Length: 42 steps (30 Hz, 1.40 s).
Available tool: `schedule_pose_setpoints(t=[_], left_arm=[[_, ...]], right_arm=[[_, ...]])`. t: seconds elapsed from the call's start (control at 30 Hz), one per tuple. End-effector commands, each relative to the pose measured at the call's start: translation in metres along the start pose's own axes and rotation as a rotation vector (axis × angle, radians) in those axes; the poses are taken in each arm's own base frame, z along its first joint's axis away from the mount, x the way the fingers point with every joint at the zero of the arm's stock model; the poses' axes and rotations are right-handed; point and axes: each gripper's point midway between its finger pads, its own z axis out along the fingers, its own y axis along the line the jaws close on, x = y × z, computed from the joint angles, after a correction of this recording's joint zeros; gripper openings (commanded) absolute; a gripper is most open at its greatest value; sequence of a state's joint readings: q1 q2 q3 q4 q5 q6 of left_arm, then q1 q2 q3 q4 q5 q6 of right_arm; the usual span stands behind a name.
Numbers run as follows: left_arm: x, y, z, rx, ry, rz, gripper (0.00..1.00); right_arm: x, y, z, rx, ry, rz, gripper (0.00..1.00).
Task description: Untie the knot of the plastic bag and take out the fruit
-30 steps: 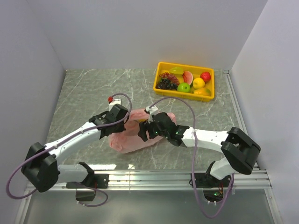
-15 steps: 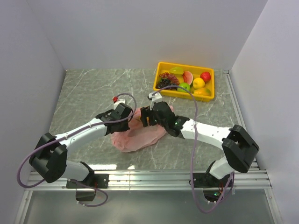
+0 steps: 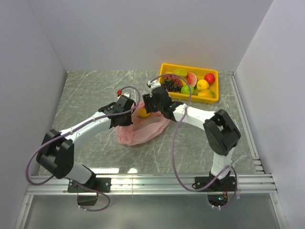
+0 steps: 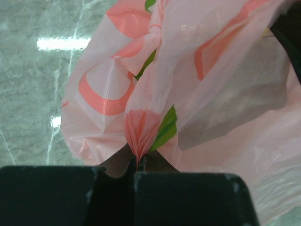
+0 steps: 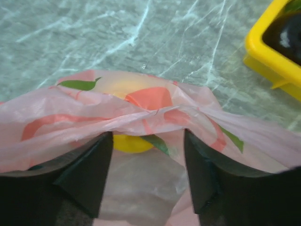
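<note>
The job in hand looks like widening the mouth of the plastic bag [image 3: 143,131] to free the yellow fruit [image 5: 128,142], which sits under the thin film at the bag's 12 o'clock edge. The left gripper [image 4: 136,160] is pressed together on a pleated fold of the pink film and should serve as a fixed anchor. The right gripper [image 5: 146,136] has its jaws spread, with the film draped across them. It should close on the plastic only, not the fruit, then draw the rim gently toward 1 o'clock, as the film may slip or tear. I cannot pick out the knot for certain. The left arm is bent, its elbow out at 8 o'clock and its forearm running toward 2 o'clock. The right arm is folded, its elbow at the bag's 4 o'clock and its forearm running toward 10 o'clock. The yellow tray [image 3: 160,85] stands at 1 o'clock.
</note>
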<state>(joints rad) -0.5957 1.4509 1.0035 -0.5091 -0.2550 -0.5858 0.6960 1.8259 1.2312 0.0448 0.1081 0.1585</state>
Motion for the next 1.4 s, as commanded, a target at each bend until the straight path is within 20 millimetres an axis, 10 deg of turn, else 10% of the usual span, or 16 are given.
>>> schedule_pose_setpoints(t=[0.0, 0.13, 0.3, 0.83, 1.1, 1.37], left_arm=[[-0.009, -0.008, 0.002, 0.037, 0.029, 0.063, 0.01], [-0.017, -0.009, 0.006, 0.054, 0.038, 0.087, 0.01], [-0.013, -0.012, 0.004, 0.091, 0.035, 0.071, 0.01], [-0.012, 0.003, -0.062, 0.155, -0.063, 0.010, 0.01], [-0.029, -0.001, -0.054, 0.106, -0.032, 0.060, 0.01], [-0.011, -0.014, -0.008, 0.117, 0.095, 0.100, 0.01]], right_arm=[[0.000, -0.003, 0.016, -0.042, 0.037, 0.045, 0.64], [0.001, 0.001, 0.028, -0.101, 0.052, 0.091, 0.47], [0.004, 0.003, 0.023, -0.120, 0.035, 0.108, 0.00], [-0.012, 0.032, -0.092, -0.157, -0.023, 0.067, 0.00], [-0.052, 0.026, -0.091, -0.091, -0.045, 0.009, 0.06], [-0.024, 0.016, -0.039, -0.053, 0.056, -0.007, 0.25]])
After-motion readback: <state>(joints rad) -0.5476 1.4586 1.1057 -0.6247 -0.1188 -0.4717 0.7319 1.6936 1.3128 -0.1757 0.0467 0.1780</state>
